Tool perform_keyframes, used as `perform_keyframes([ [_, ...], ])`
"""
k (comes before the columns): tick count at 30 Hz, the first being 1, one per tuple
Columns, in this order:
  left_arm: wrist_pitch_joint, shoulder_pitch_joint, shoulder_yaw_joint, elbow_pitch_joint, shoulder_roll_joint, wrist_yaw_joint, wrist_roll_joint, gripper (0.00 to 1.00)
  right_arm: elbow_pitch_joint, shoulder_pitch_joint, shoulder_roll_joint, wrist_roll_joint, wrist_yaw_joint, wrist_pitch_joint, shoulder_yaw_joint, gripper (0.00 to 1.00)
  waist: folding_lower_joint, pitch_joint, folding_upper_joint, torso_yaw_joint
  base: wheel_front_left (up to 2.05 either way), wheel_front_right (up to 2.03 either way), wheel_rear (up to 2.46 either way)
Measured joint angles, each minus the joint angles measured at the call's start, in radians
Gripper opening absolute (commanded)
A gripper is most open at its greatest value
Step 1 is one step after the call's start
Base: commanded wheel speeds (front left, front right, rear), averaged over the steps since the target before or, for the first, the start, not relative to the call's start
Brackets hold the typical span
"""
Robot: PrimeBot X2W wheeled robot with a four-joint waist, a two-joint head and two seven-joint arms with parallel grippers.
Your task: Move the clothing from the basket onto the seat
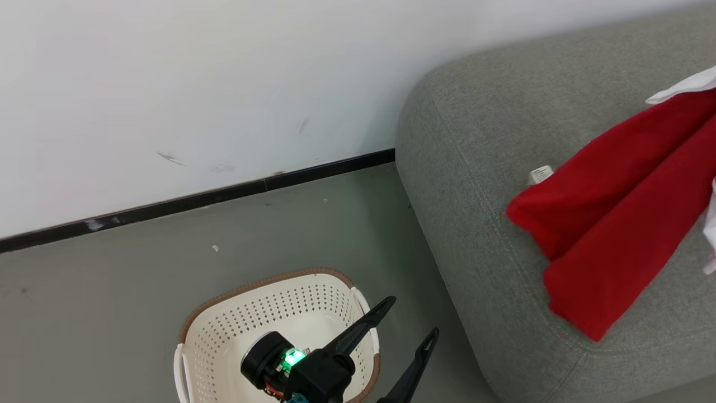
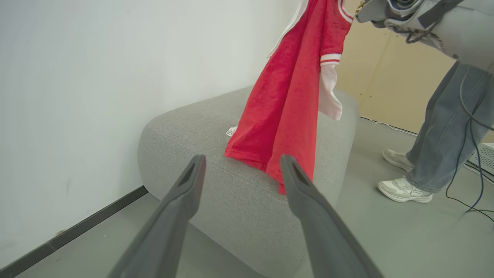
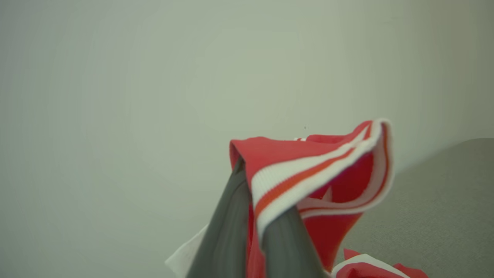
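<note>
1. A person's legs (image 2: 444, 127) stand on the floor beyond the seat (image 1: 475, 140), at 3 o'clock in the left wrist view.
2. The basket (image 1: 268, 313) sits at 6 o'clock in the head view, beside the seat.
3. The left gripper (image 1: 413, 318) hovers by the basket's 3 o'clock rim, fingers (image 2: 181, 200) released wide and holding nothing.
4. The right gripper (image 3: 251, 193) is clenched on the clothing (image 1: 615, 224), whose hem rests on the seat.

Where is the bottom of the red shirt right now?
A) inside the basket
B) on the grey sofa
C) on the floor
B: the clothing hangs from the shut right gripper, and its lower end lies on the seat.
</note>
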Motion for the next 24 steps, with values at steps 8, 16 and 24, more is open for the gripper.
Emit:
perform_keyframes([
  [8, 0.018, -0.001, -0.02, -0.007, 0.001, 0.0, 0.012, 1.0, 0.117, -0.149, -0.039, 0.001, 0.0, 0.023, -0.076, 0.0, 0.0, 0.055, 0.0, 0.038, 0.0, 0.0, 0.0],
  [16, 0.027, -0.006, -0.03, -0.01, 0.001, -0.001, 0.021, 1.0, 0.205, -0.27, -0.074, -0.023, 0.0, 0.032, -0.135, 0.0, 0.0, 0.105, 0.0, 0.072, 0.0, 0.0, 0.0],
  [24, 0.035, -0.031, -0.031, -0.015, 0.001, -0.002, 0.029, 1.0, 0.254, -0.395, -0.114, -0.041, 0.0, 0.029, -0.192, 0.0, 0.0, 0.152, 0.0, 0.102, 0.0, 0.0, 0.0],
])
